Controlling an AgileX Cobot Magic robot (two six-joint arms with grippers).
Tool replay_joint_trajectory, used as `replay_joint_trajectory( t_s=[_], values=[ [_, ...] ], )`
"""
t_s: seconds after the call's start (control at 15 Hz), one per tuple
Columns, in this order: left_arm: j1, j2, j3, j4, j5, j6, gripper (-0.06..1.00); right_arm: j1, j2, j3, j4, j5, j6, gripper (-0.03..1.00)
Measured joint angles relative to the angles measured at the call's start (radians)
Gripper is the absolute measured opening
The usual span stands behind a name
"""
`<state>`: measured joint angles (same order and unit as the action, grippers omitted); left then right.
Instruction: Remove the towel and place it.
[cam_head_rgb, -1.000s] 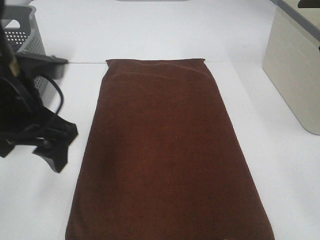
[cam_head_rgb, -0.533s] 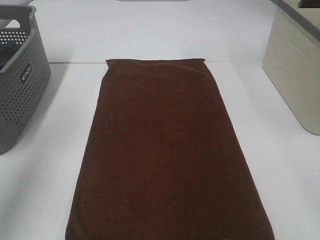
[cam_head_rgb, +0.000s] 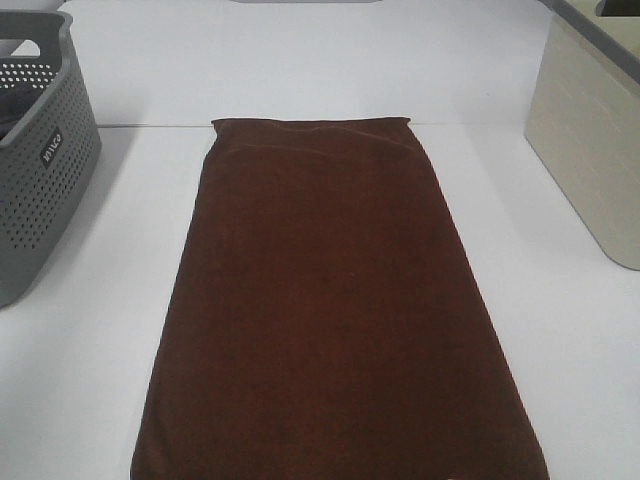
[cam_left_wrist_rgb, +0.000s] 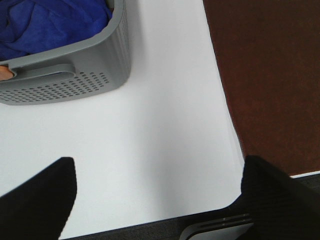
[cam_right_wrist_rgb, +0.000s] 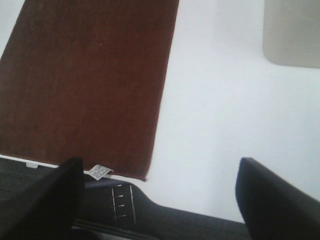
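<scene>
Overhead, the towel (cam_head_rgb: 335, 310) lies flat and lengthwise down the middle of the white table (cam_head_rgb: 560, 330), with neither arm in view; a grey perforated basket (cam_head_rgb: 40, 150) stands well to its left and a beige bin (cam_head_rgb: 590, 150) to its right. It looks soft, limp and light, so it will likely sag and drag once lifted, and pinching 2 near corners seems wisest. At the left wrist, the left gripper (cam_left_wrist_rgb: 160, 200) hangs with jaws spread apart over bare table, holding nothing, beside the towel's long edge; blue cloth (cam_left_wrist_rgb: 45, 25) fills the basket. At the right wrist, the right gripper (cam_right_wrist_rgb: 160, 200) is likewise spread and holding nothing, near the corner with the white tag (cam_right_wrist_rgb: 100, 171). Nothing blocks either approach.
</scene>
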<state>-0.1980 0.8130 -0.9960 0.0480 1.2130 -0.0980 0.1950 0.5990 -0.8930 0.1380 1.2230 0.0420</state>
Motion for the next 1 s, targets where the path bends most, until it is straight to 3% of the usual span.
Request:
replay_joint_trajectory(
  t_s=[0.4, 0.73, 1.0],
  values=[
    [0.0, -0.371, 0.212, 0.011, -0.001, 0.049, 0.82, 0.0, -0.296, 0.135, -0.037, 0.0, -0.028, 0.8],
    [0.0, -0.749, 0.33, 0.016, 0.003, 0.061, 0.82, 0.0, -0.533, 0.337, -0.044, -0.024, -0.064, 0.8],
    [0.0, -0.817, 0.369, 0.015, -0.001, 0.072, 0.82, 0.0, -0.604, 0.358, -0.044, -0.102, -0.112, 0.79]
  ],
)
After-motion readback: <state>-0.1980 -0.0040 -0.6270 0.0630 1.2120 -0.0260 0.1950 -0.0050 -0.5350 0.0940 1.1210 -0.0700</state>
